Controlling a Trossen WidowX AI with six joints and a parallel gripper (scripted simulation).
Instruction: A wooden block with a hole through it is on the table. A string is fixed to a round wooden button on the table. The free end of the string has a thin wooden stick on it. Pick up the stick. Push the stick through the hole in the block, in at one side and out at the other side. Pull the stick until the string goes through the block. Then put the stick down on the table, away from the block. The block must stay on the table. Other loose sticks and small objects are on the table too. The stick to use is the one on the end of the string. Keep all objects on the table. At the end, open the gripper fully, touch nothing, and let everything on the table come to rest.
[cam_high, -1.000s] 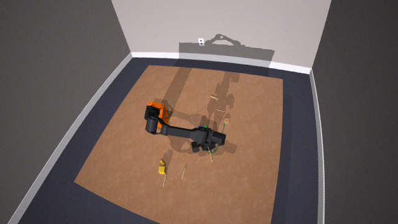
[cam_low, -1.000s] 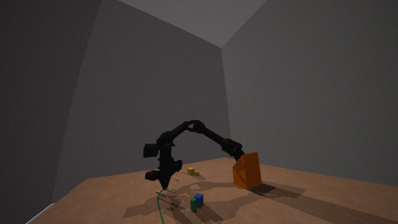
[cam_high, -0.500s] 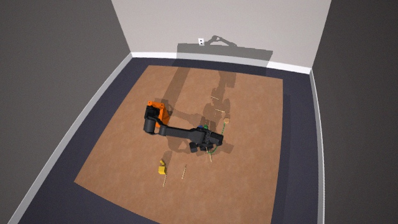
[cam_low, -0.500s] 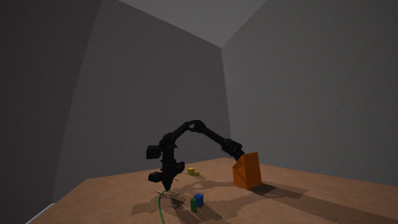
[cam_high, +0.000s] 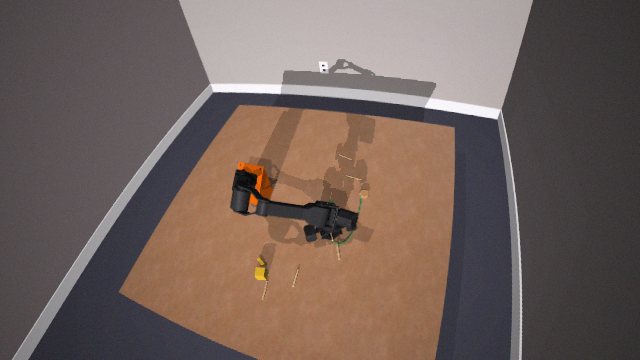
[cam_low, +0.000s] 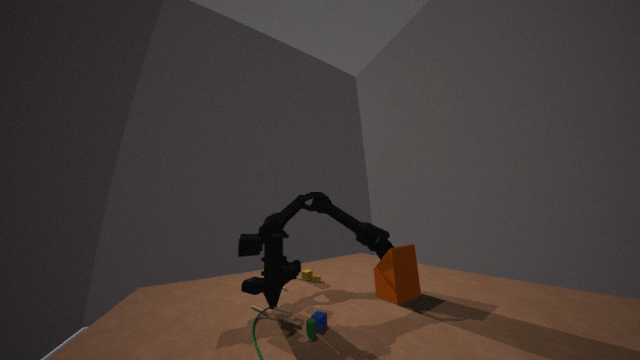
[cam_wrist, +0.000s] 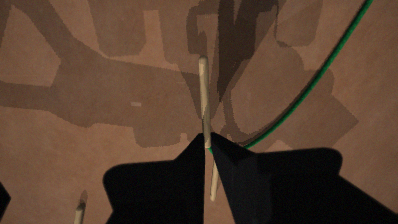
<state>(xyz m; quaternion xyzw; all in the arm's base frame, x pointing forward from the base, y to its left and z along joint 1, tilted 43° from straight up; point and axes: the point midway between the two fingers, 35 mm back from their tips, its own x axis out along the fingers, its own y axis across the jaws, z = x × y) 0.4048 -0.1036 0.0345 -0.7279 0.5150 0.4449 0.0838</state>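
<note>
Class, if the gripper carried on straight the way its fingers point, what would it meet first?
Probably the tabletop, just below the downward-pointing gripper, though a loose stick lies close by and depth is unclear.

The black arm (cam_low: 317, 201) arches from the orange base (cam_low: 411, 274) to its jaws (cam_low: 272, 306), pointed down just above the counter (cam_low: 165, 320) — closed on a thin stick (cam_low: 258, 309). A green string (cam_low: 254, 332) curves down from there. Nearby, a green cylinder (cam_low: 311, 329) stands beside a blue cube (cam_low: 320, 321) — two yellow pieces (cam_low: 307, 275) lie farther back.
</note>
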